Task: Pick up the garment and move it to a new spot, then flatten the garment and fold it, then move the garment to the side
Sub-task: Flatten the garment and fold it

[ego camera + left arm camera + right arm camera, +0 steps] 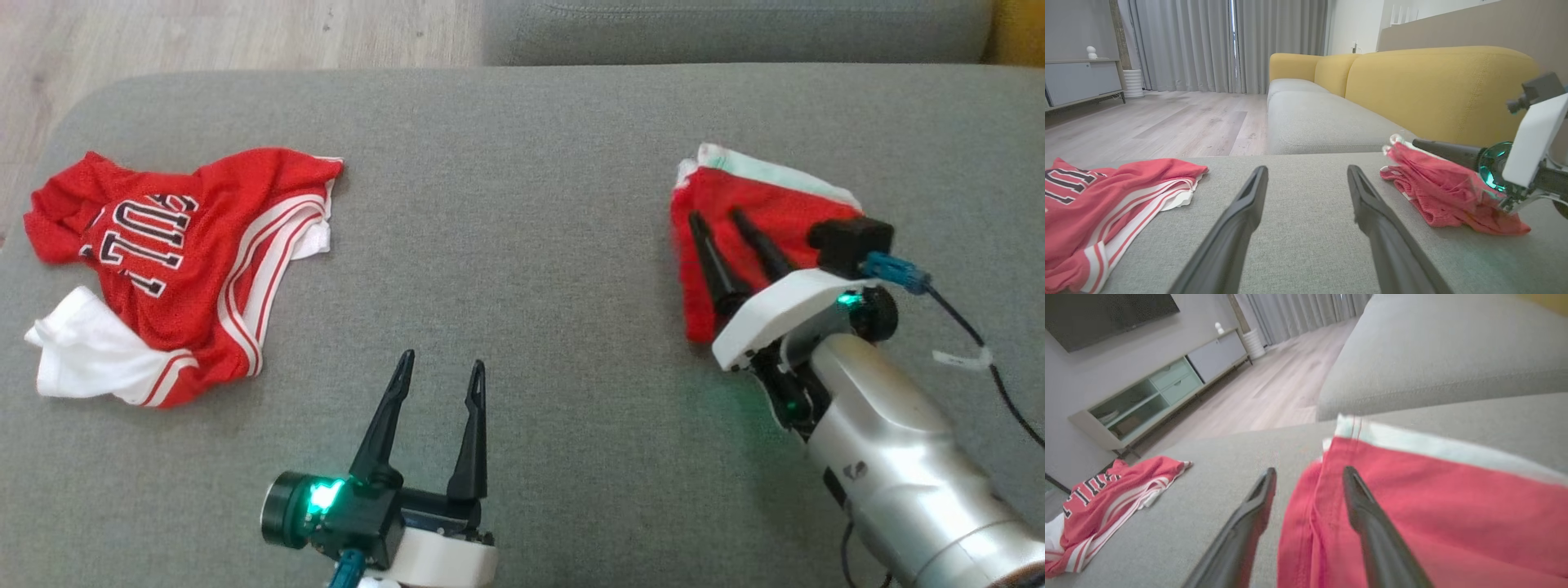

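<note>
**A:** How does the right tool (714, 215) stand?

**B:** Its fingers are spread and pinch nothing. They lie over the folded red garment (784, 208) at the right end of the sofa cushion (522, 106).

**A:** And which way does the cloth lie from it?

**B:** Straight under it and ahead. Its long side runs near to far, roughly along the fingers, with the white band at the far edge. The left tool (442, 360), also spread and empty, hovers mid-cushion, well apart. So I judge that any move aside falls to the right arm.

**A:** Do the views differ?

**B:** In the right wrist view the right tool (1309, 471) straddles the garment's (1433, 490) left edge, one finger over grey cushion. From the head view both seem over red. The left wrist view shows a finger low along the cloth (1425, 179), but I cannot tell whether it touches. A crumpled red jersey (180, 261) lies far left.
</note>
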